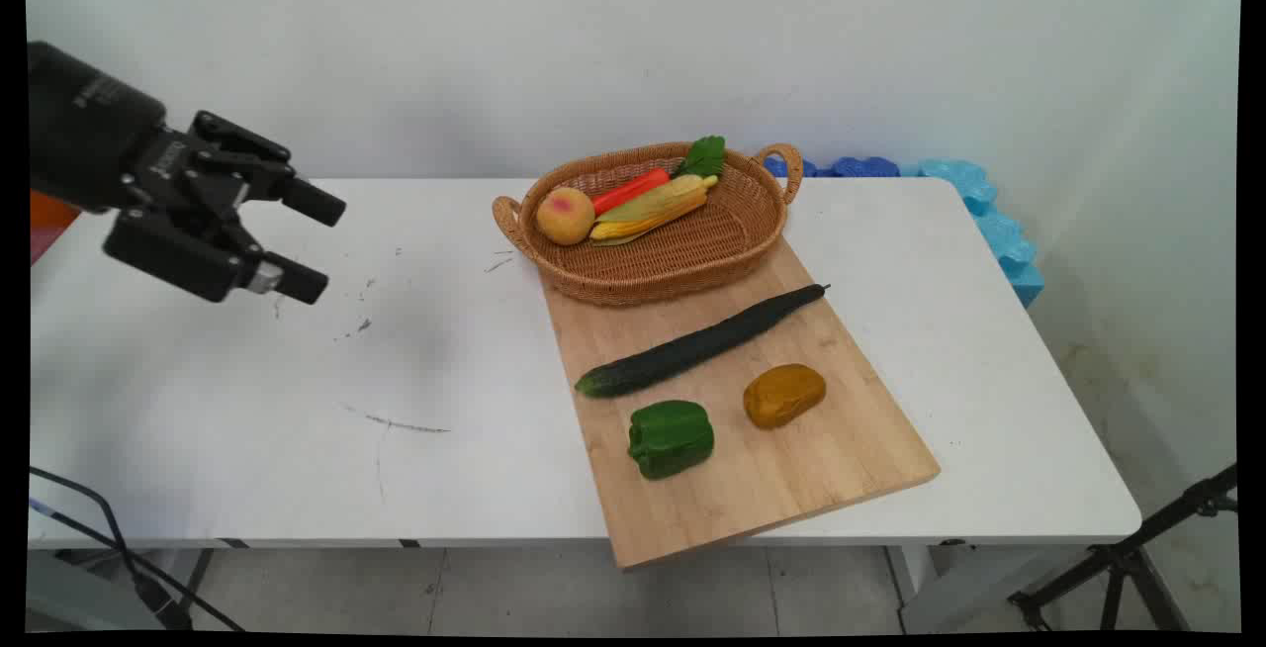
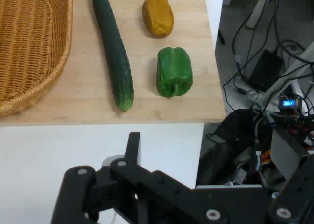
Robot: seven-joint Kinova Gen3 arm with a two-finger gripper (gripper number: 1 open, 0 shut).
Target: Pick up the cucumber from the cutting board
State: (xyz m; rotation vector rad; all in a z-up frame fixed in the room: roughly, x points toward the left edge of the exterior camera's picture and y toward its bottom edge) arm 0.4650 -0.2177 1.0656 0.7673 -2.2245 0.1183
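My gripper (image 1: 318,243) hangs open and empty over the left part of the white table (image 1: 297,380), pointing right, well left of the wooden cutting board (image 1: 791,474). On the board lie a long dark cucumber (image 1: 700,342), a green bell pepper (image 1: 671,438) and a brownish-yellow lump (image 1: 783,395). A wicker basket (image 1: 692,276) on the board's far end holds a peach (image 1: 565,216), a corn cob (image 1: 658,207) and a carrot (image 1: 633,189). The hand view shows one finger (image 2: 133,146), with the cucumber (image 2: 114,52), pepper (image 2: 174,71), lump (image 2: 157,15) and basket (image 2: 29,37) beyond.
Blue foam (image 1: 989,217) lines the table's far right corner. A tripod leg (image 1: 1128,558) stands on the floor at the lower right. The board's near corner overhangs the table's front edge. Cables and electronics (image 2: 274,101) lie past the table's edge in the hand view.
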